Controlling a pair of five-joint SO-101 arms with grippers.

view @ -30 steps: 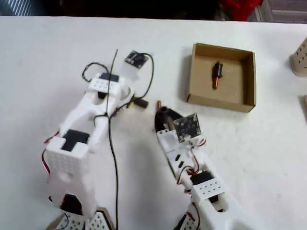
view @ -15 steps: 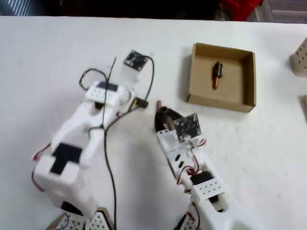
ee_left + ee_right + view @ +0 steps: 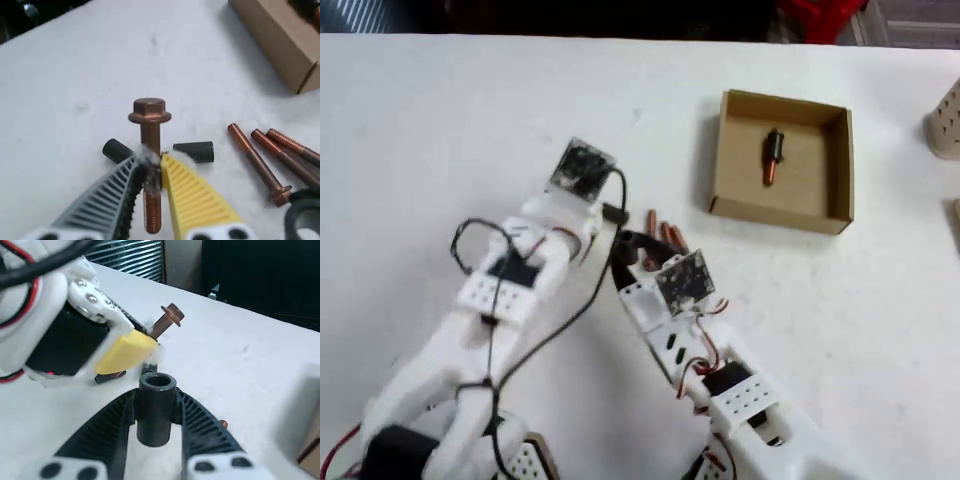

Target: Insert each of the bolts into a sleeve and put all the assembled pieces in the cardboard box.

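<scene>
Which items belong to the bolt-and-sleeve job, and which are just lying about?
Job: copper flanged bolt in left end effector; black cylindrical sleeve in right end effector; loose copper bolts; spare black sleeves; brown cardboard box with assembled piece.
Lying about: beige perforated block, right of box.

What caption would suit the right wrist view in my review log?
Right gripper grips an upright sleeve; left gripper holds a bolt just beyond it, over the table.

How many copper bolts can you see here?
5. One bolt in the left gripper; three loose bolts on the table; one sleeved bolt in the cardboard box. Others may hide under the arms.
</scene>
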